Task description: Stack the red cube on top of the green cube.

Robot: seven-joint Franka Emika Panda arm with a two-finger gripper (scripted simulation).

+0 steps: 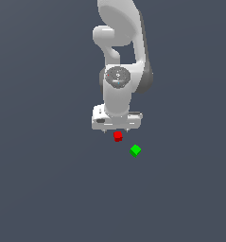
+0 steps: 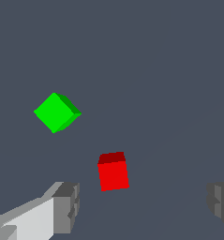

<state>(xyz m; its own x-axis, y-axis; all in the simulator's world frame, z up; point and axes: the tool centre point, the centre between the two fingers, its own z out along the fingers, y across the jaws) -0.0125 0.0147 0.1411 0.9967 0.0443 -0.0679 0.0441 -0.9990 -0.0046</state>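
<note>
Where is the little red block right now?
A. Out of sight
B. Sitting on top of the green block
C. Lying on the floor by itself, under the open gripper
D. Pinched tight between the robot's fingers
C. The red cube lies on the floor apart from the green cube, and the wrist view shows the fingers of the gripper spread wide, touching neither.

No readable text, label, brand or number anywhere in either view.
</note>
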